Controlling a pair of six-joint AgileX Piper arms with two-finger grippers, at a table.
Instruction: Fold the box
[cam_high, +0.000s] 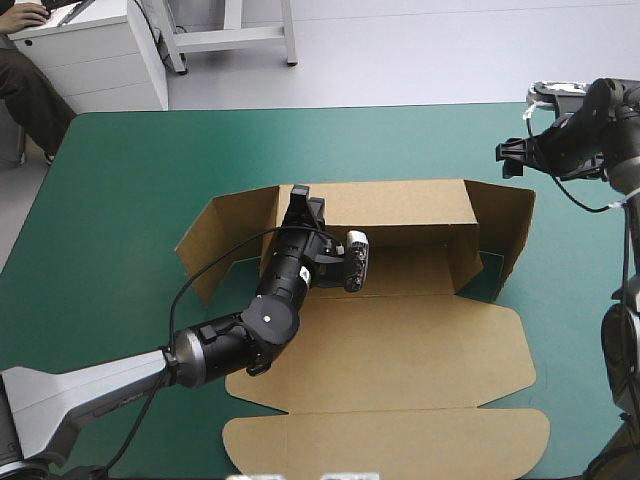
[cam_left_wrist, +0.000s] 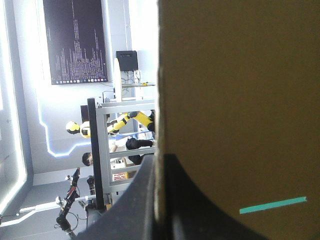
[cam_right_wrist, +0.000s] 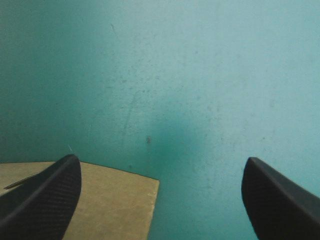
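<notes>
Box (cam_high: 400, 350), brown, has its back wall clamped in left tool (cam_high: 300, 197); right tool (cam_right_wrist: 161, 159) hangs spread above teal-green cover (cam_right_wrist: 200, 75).

No legible text, label, brand or number, plain brown box (cam_high: 400, 350), unmarked teal-green cover (cam_high: 130, 200)

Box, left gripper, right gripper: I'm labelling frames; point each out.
box (cam_high: 400, 350), high view, flat middle panel.
left gripper (cam_high: 300, 196), high view, jaws on back wall.
right gripper (cam_right_wrist: 161, 160), right wrist view, between open jaws.
</notes>
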